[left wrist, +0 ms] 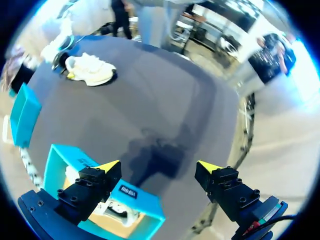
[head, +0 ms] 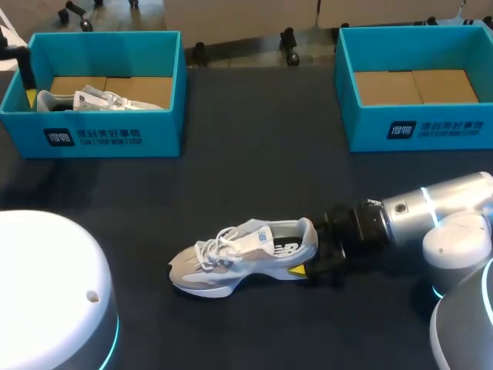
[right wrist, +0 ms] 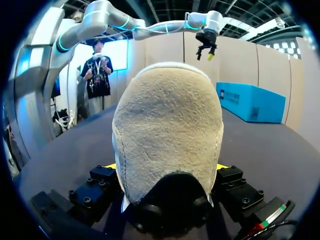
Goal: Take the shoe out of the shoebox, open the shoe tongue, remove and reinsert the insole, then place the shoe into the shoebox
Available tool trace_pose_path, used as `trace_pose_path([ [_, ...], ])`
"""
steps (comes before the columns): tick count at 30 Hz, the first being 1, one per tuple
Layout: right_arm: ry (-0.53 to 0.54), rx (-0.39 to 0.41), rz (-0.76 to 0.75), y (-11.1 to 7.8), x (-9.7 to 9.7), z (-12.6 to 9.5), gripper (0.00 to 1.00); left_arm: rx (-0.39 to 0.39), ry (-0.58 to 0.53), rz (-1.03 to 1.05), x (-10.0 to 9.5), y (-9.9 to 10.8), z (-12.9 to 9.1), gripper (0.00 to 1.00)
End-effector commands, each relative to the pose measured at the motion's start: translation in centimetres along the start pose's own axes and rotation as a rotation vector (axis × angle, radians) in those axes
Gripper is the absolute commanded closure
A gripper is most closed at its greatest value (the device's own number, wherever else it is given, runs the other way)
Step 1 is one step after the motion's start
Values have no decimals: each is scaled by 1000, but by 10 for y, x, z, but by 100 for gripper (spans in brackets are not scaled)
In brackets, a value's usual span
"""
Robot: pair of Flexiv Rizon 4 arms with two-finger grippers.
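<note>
A white and beige shoe (head: 243,258) lies on its sole on the dark table (head: 231,177), toe to the left. My right gripper (head: 308,266) is at its heel. In the right wrist view the heel (right wrist: 167,135) fills the space between both fingers, which press on its two sides. My left gripper (left wrist: 158,166) hangs high over the left teal shoebox (head: 100,92), open and holding nothing. From up there the shoe (left wrist: 91,71) looks small and far ahead. A second white shoe (head: 96,99) rests inside that left box.
Another teal shoebox (head: 416,85) stands at the back right with only its cardboard floor showing. Bare dark table lies between the two boxes and in front of the shoe. My left arm's white housing (head: 46,293) fills the near left corner.
</note>
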State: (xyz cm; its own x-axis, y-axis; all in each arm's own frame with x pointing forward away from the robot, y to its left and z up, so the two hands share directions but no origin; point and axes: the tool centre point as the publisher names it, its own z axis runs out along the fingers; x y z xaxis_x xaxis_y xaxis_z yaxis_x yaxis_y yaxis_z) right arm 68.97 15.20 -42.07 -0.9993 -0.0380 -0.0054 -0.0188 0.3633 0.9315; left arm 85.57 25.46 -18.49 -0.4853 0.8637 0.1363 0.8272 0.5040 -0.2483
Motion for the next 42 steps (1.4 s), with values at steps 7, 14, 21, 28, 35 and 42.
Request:
trace_pose_path([
  [7,0,3,1,1,-1,3,100,-32,-143,-380,6,-23,8,0],
  [14,0,3,1,1,-1,3,100,-32,-143,-380,6,-23,8,0],
  [21,0,3,1,1,-1,3,100,-38,-186,-670,17,-58,13,0],
  [28,0,3,1,1,-1,3,100,-59,-226,-970,25,-90,13,0],
  [35,0,3,1,1,-1,3,100,-84,-278,-1223,26,-119,21,0],
  [42,0,3,1,1,-1,3,100,-105,-310,-1238,26,-123,23,0],
])
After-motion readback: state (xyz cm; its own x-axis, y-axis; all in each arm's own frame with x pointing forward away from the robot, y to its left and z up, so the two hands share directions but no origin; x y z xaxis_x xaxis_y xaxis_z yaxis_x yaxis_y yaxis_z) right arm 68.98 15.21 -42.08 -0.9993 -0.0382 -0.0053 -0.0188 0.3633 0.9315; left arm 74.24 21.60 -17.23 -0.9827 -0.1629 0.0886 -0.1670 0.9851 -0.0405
